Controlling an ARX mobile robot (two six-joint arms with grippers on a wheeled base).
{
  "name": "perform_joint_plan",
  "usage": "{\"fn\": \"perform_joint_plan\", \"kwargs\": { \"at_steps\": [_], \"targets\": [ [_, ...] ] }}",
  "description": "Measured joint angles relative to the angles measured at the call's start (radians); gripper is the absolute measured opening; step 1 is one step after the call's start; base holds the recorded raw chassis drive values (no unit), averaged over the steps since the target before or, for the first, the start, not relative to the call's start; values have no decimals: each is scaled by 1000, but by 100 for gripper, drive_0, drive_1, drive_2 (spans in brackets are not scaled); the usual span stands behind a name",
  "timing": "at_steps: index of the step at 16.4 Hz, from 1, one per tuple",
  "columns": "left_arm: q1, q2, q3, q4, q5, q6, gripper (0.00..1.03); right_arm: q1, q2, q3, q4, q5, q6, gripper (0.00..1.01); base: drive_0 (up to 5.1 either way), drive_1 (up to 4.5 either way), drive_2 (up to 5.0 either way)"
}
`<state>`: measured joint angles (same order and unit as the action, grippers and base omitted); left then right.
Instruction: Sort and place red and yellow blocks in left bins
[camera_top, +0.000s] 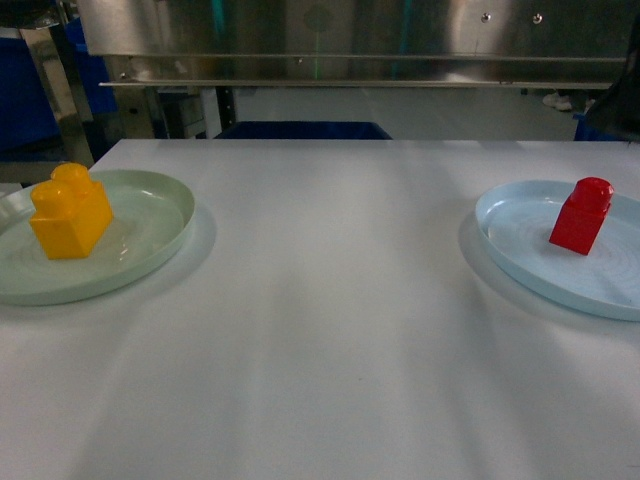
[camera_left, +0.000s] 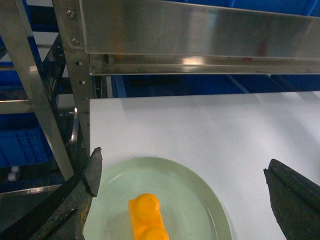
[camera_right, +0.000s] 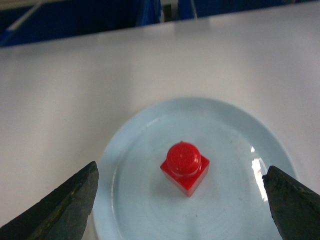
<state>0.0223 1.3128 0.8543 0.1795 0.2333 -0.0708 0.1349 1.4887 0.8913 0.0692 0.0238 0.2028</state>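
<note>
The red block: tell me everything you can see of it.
The red block is a narrow glossy plastic brick with one round stud on top. It stands upright near the middle of the pale blue plate on the white table's right side. Only the plate touches it. The right gripper is above it, its jaws wide open and clear.

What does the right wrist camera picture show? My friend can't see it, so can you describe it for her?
A small red block with one round stud on top stands upright in the middle of a round pale blue plate on a white table. The right gripper hangs open above it, with one dark finger in each bottom corner.
</note>
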Motion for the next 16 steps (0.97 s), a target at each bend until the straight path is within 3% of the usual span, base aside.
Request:
{"fn": "perform_joint_plan", "kwargs": {
  "at_steps": [2, 4, 9, 16],
  "targets": [
    [0, -1, 0, 1, 0, 0, 98, -16, 177, -2, 67, 63, -19, 98, 0, 0, 0],
    [0, -1, 0, 0, 0, 0, 98, -18, 223, -5, 79, 84, -35, 98, 0, 0, 0],
    [0, -1, 0, 2, 0, 0, 98, -13, 231, 11, 82, 95, -44, 98, 0, 0, 0],
    [1, -1, 0, 1, -2, 0, 98, 37, 326, 104, 71, 100, -58, 98, 0, 0, 0]
  ]
}}
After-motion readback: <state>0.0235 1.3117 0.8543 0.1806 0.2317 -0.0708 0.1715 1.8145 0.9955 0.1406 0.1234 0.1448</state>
